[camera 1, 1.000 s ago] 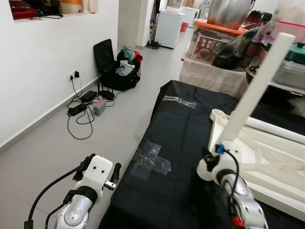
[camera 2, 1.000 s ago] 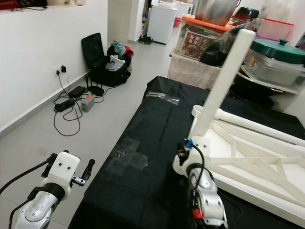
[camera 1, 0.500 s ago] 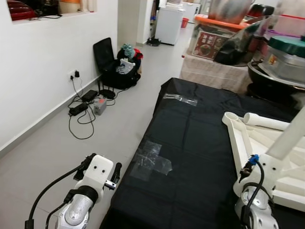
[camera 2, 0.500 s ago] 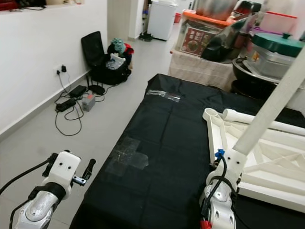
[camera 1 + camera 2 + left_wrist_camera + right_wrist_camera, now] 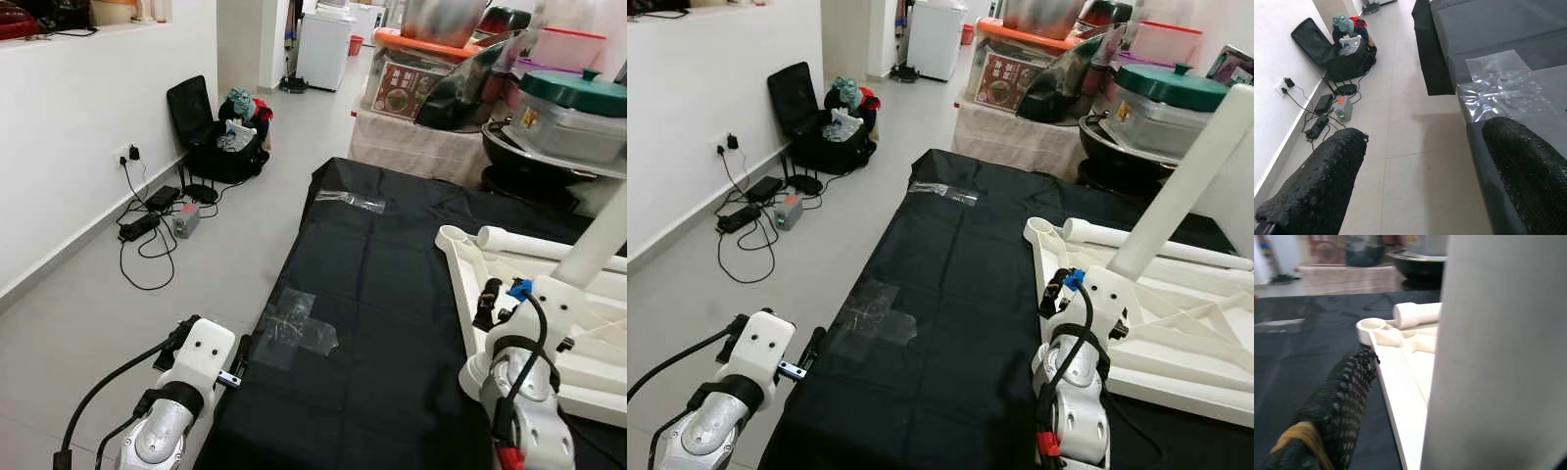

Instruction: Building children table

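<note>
Smooth white cylindrical table leg [image 5: 1190, 181] clamped in right gripper [image 5: 1080, 294], tilted over ribbed white tabletop [image 5: 1176, 323] lying right on matte black cloth [image 5: 950, 294], apparently shifted rightward since earlier, left gripper [image 5: 1425, 176] open, empty, near left.

On my right eye view: black cloth [image 5: 960, 294] with clear tape patches [image 5: 872, 313]; white table frame [image 5: 1176, 333] lying on it; right gripper [image 5: 1073, 294] clasping a white table leg [image 5: 1185, 186], tilted upward; left gripper [image 5: 808, 354] near the cloth's edge.

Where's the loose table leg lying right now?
In the right eye view, the loose table leg lies on the right, along the far edge of the white tabletop frame.
</note>
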Robot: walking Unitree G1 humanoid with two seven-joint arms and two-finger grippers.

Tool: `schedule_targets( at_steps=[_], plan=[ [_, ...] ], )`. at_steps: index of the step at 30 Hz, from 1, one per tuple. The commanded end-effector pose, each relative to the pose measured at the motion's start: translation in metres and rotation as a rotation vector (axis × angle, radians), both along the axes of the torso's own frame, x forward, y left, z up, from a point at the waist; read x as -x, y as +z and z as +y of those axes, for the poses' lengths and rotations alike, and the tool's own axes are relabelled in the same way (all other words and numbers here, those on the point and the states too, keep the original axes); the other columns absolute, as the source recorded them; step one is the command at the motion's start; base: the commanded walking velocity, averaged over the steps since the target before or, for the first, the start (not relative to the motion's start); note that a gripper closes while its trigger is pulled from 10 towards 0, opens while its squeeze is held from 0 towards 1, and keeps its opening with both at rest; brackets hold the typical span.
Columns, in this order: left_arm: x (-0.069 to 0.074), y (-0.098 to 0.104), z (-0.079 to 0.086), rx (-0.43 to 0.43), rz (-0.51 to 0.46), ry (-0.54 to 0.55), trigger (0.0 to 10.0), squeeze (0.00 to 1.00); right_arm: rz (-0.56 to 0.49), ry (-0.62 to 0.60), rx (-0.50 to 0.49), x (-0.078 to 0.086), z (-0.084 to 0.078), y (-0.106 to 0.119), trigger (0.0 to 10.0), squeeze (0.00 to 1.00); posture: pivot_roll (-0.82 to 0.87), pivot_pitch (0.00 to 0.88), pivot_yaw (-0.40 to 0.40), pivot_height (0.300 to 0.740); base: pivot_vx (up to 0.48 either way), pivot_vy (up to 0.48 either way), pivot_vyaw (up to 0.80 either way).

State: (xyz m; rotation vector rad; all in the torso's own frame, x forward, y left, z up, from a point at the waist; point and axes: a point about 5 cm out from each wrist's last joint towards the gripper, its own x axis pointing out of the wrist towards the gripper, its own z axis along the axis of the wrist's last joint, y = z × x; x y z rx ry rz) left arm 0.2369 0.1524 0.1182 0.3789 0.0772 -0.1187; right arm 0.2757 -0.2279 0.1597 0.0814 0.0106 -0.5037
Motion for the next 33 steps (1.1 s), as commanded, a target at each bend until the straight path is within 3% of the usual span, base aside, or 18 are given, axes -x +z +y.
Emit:
schedule_targets(
  at_steps=[1,4,7,8,11,12,15,17,20,21,23,24,25,26,27,28,30,33],
  plan=[
    [0.001,-0.002,-0.001,-0.011,0.008,-0.002,10.0,0.00,-0.016,0.075,0.003,-0.005,0.011,0.002,10.0,0.00,0.10,0.000,-0.169,0.740,0.000,0.000,0.00],
    [0.001,-0.002,-0.001,-0.011,0.006,-0.001,10.0,0.00,-0.033,0.328,-0.001,-0.013,0.015,0.001,10.0,0.00,0.11,0.000,-0.180,0.740,0.000,0.000,0.00],
    [0.001,-0.003,-0.002,-0.010,0.006,0.000,10.0,0.00,-0.023,0.375,0.016,-0.016,0.011,-0.001,9.8,0.00,0.12,0.000,-0.182,0.740,0.000,0.000,0.00],
    [0.001,-0.003,-0.002,-0.011,0.005,0.000,10.0,0.00,0.022,0.369,0.049,-0.021,0.003,-0.009,1.4,0.00,0.12,0.000,-0.189,0.740,0.000,0.000,0.00],
    [0.001,-0.003,-0.002,-0.011,0.005,-0.001,10.0,0.00,0.053,0.358,0.071,-0.024,-0.003,-0.014,1.4,0.00,0.12,0.000,-0.189,0.740,0.000,0.000,0.00],
    [0.001,-0.003,-0.003,-0.011,0.004,0.000,10.0,0.00,0.066,0.355,0.078,-0.025,-0.007,-0.018,0.0,0.00,0.13,0.000,-0.194,0.740,0.000,0.000,0.00],
    [0.002,-0.003,-0.002,-0.012,0.003,0.002,10.0,0.00,0.083,0.345,0.084,-0.026,-0.010,-0.022,0.0,0.00,0.13,0.000,-0.193,0.740,0.000,0.000,0.00],
    [0.003,-0.003,-0.002,-0.013,0.003,0.004,10.0,0.00,0.114,0.228,0.095,-0.024,-0.020,-0.027,0.0,0.00,0.13,0.000,-0.185,0.740,0.000,0.000,0.00],
    [0.003,-0.003,-0.002,-0.013,0.003,0.004,10.0,0.00,0.114,0.228,0.095,-0.024,-0.020,-0.027,0.0,0.00,0.13,0.000,-0.185,0.740,0.000,0.000,0.00],
    [0.003,-0.003,-0.001,-0.013,0.003,0.004,10.0,0.00,0.144,0.093,0.092,-0.020,-0.030,-0.030,0.0,0.00,0.13,0.000,-0.183,0.740,0.000,0.000,0.00],
    [0.003,-0.003,-0.001,-0.013,0.003,0.004,10.0,0.00,0.144,0.093,0.092,-0.020,-0.030,-0.030,0.0,0.00,0.13,0.000,-0.183,0.740,0.000,0.000,0.00],
    [0.003,-0.003,-0.001,-0.014,0.004,0.004,10.0,0.00,0.179,-0.092,0.069,-0.011,-0.044,-0.033,0.0,0.00,0.13,0.000,-0.182,0.740,0.000,0.000,0.00],
    [0.003,-0.003,-0.001,-0.014,0.004,0.004,10.0,0.00,0.179,-0.092,0.069,-0.011,-0.044,-0.033,0.0,0.00,0.13,0.000,-0.182,0.740,0.000,0.000,0.00],
    [0.003,-0.003,-0.001,-0.016,0.005,0.003,10.0,0.00,0.221,-0.296,0.052,0.006,-0.051,-0.034,0.0,0.00,0.12,0.000,-0.178,0.740,0.000,0.000,0.00],
    [0.003,-0.003,-0.001,-0.016,0.005,0.003,10.0,0.00,0.221,-0.296,0.052,0.006,-0.051,-0.034,0.0,0.00,0.12,0.000,-0.178,0.740,0.000,0.000,0.00],
    [0.002,-0.003,0.000,-0.017,0.005,0.003,10.0,0.00,0.261,-0.433,0.035,0.021,-0.052,-0.034,0.0,0.00,0.11,0.000,-0.177,0.740,0.000,0.000,0.00],
    [0.002,-0.003,0.000,-0.018,0.006,0.002,10.0,0.00,0.277,-0.482,0.018,0.030,-0.044,-0.032,0.0,0.00,0.11,0.000,-0.174,0.740,0.000,0.000,0.00],
    [0.001,-0.003,0.000,-0.018,0.007,0.000,10.0,0.00,0.275,-0.452,-0.009,0.030,-0.028,-0.029,0.0,0.00,0.11,0.000,-0.172,0.740,0.000,0.000,0.00]
  ],
)
